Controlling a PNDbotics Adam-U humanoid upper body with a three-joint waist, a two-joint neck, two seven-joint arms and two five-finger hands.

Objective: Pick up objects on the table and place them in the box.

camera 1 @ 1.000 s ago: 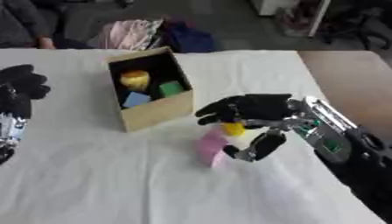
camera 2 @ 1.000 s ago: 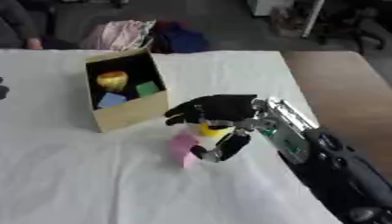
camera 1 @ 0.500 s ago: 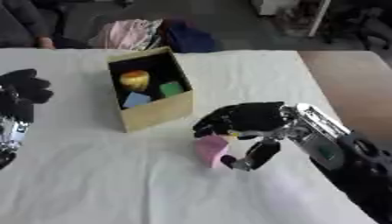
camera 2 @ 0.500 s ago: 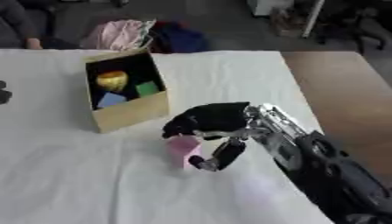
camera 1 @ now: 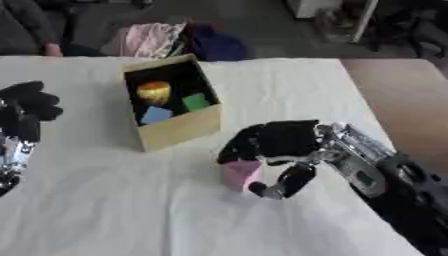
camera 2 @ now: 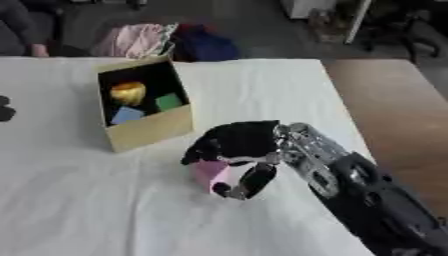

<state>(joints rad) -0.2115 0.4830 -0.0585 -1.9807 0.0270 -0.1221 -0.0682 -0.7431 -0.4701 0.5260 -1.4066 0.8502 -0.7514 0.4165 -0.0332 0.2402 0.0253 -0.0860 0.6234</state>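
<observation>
Closing my right hand [camera 1: 278, 148] over the pink block [camera 1: 240, 173], I have my fingers draped across its top and near side and my thumb [camera 1: 286, 183] curling in from the side away from the box [camera 1: 171, 106], so the block sits pinched inside the hand while it rests on the white table [camera 1: 114, 200]. It lies a little in front of the box and off toward its right corner, near but not touching the cardboard wall. I judge the block to be light and stiff, a small solid shape with flat faces that will not give under my fingers; its smooth sides could let it slide or twist if I catch it by an edge, so the better hold is across two opposite flat faces, thumb on one and fingers on the other, low enough that it cannot roll out. Whether my thumb is fully seated on its face I cannot tell, though that side is in view. The box stands upright with its opening facing up, and inside it I see a yellow piece [camera 1: 154, 92], a green piece [camera 1: 195, 101] and a blue piece [camera 1: 156, 115]. My left hand [camera 1: 26, 107] waits idle well to the left of the box, fingers mostly open, holding nothing
</observation>
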